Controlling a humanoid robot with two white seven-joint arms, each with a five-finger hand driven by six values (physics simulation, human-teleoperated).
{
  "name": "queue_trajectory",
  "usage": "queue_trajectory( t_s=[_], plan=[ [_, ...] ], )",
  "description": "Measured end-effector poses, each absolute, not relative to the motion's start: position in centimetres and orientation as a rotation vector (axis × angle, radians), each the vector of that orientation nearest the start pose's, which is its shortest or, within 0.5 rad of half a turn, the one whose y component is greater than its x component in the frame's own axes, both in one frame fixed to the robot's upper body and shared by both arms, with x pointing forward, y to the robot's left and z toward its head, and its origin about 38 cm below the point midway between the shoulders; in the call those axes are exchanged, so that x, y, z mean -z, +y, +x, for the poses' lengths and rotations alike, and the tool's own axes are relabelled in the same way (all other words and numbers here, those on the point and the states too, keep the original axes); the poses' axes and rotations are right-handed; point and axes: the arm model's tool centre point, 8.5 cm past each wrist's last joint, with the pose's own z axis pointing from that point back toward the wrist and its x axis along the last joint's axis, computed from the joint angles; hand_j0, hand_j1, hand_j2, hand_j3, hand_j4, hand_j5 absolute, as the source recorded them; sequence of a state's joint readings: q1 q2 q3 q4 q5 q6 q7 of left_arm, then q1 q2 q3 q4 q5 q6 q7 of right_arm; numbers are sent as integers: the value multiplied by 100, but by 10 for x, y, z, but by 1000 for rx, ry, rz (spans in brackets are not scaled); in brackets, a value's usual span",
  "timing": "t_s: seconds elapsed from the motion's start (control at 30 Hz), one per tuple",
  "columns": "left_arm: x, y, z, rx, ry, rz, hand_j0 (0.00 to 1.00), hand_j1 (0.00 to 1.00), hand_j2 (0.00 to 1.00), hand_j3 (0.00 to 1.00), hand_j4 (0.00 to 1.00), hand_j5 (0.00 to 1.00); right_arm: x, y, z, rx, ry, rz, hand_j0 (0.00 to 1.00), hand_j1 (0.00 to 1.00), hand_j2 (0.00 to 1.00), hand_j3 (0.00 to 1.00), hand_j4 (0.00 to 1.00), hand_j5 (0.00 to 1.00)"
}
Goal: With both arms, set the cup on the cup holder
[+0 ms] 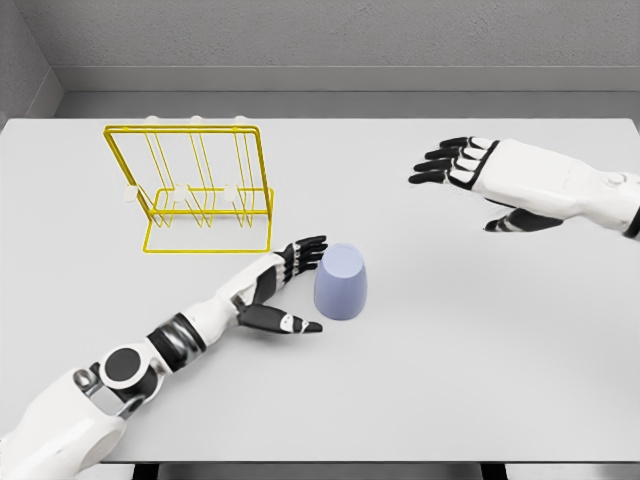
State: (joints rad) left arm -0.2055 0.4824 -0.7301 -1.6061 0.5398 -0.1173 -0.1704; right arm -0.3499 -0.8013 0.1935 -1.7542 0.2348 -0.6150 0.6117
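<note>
The left hand [285, 290], fingers spread and empty, sits just beside the upside-down cup [341, 282], which stands to its right; the open right hand [470, 180] hovers well apart

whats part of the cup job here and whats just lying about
Part of the job:
cup, upside down
yellow wire cup holder
left hand, open beside the cup
right hand, open, far right

Lying about:
nothing; only the white table bears them
</note>
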Motion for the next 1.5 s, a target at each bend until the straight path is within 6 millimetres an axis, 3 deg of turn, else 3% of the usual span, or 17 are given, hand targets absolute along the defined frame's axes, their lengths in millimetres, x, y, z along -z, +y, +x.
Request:
queue_trajectory(
  t_s=[0.07, 0.2, 0.23, 0.43, 0.77, 0.9, 1.1, 1.3, 1.5],
  plan=[
    [-69, 152, 345, 667, -1431, -608, 100, 100, 100, 100, 100, 100, -276, -313, 371, 2627, 2495, 552, 100, 100, 100, 100, 100, 100],
    [-71, 145, 353, 659, -1432, -608, 100, 100, 100, 100, 100, 100, -264, -314, 367, 2542, 2654, 504, 100, 100, 100, 100, 100, 100],
    [-69, 143, 354, 656, -1428, -609, 100, 100, 100, 100, 100, 100, -249, -316, 361, 2558, 2697, 469, 100, 100, 100, 100, 100, 100],
    [-66, 138, 356, 649, -1422, -612, 100, 100, 100, 100, 100, 100, -252, -323, 363, 2426, 2838, 519, 100, 100, 100, 100, 100, 100],
    [-66, 127, 355, 657, -1421, -623, 98, 98, 98, 98, 98, 98, -252, -327, 363, 2396, 2876, 543, 100, 100, 100, 100, 100, 100],
    [-67, 122, 354, 652, -1424, -634, 79, 79, 79, 79, 79, 79, -251, -328, 363, 2394, 2878, 545, 100, 100, 100, 100, 100, 100],
    [-68, 120, 354, 649, -1428, -641, 65, 65, 65, 65, 65, 65, -251, -328, 363, 2395, 2879, 544, 100, 100, 100, 100, 100, 100],
    [-68, 121, 352, 633, -1432, -646, 64, 64, 64, 64, 64, 64, -251, -328, 363, 2395, 2880, 542, 100, 100, 100, 100, 100, 100],
    [-81, 122, 352, 616, -1469, -657, 65, 65, 65, 65, 65, 65, -251, -328, 363, 2393, 2882, 540, 100, 100, 100, 100, 100, 100]
  ],
)
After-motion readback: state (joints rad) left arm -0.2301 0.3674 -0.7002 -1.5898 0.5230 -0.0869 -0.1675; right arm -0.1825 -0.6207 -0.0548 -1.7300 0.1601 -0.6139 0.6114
